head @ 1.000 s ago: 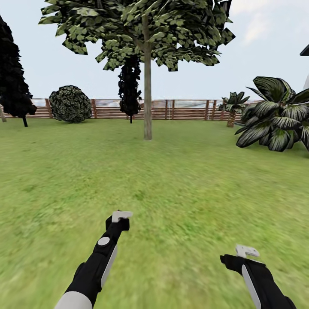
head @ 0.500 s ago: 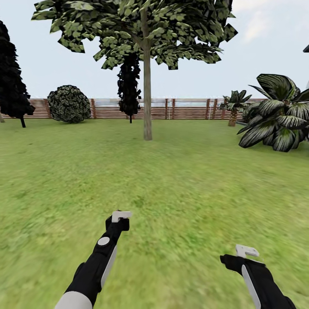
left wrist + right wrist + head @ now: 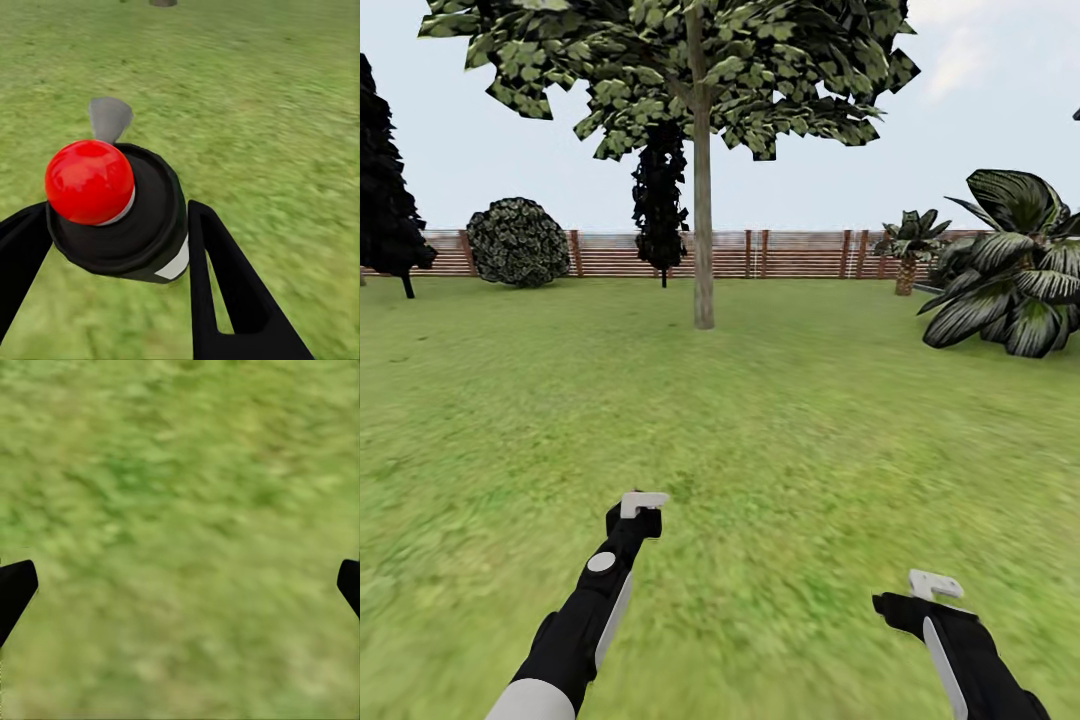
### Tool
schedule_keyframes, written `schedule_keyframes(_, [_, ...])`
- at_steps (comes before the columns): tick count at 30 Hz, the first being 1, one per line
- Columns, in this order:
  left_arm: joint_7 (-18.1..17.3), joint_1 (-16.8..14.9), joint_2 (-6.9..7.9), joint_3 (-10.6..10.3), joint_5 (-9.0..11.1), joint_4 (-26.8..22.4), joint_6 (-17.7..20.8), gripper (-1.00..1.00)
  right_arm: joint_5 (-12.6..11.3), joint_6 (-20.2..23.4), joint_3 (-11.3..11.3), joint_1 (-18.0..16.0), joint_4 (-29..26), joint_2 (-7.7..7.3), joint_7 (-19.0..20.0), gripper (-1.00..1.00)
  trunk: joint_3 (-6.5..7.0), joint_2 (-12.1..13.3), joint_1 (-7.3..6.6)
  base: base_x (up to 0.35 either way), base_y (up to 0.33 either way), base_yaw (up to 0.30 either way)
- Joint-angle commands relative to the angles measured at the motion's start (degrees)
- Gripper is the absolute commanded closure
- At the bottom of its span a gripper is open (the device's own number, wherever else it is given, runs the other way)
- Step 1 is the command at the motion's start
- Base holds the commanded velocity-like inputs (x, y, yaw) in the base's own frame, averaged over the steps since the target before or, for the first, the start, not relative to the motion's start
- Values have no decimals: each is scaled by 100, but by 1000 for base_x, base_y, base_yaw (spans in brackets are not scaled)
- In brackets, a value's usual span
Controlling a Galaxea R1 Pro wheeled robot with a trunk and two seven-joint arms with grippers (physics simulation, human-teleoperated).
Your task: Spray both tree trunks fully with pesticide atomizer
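The pesticide atomizer, a dark bottle with a red round cap, a grey nozzle and a white label patch, sits between the black fingers of my left gripper, which is shut on it. In the head view the left gripper hangs low over the lawn, left of centre. My right gripper is lower at the right, and its fingertips stand wide apart over bare grass. One tree with a bare grey-brown tree trunk and a blocky green canopy stands straight ahead, well beyond both grippers.
A brown slatted fence closes the far side of the garden. A round bush and dark column-shaped trees stand at the back left. Broad-leaved striped plants grow at the right. Open lawn lies between me and the trunk.
The whole view has shifted slightly, with the bush drifting left and the plants right, so the camera has moved. Both arms hold the same pose.
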Motion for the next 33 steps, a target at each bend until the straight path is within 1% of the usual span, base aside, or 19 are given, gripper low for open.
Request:
schedule_keyframes(1, [3, 0, 0, 0, -2, -1, -1, 100, 0, 1, 0, 1, -1, 0, -1, -100, 0, 0, 0, 338, 0, 0])
schedule_keyframes(33, [2, 0, 0, 0, -2, -1, 0, 100, 0, 0, 0, 2, -3, 0, -3, -100, 0, 0, 0, 338, 0, 0])
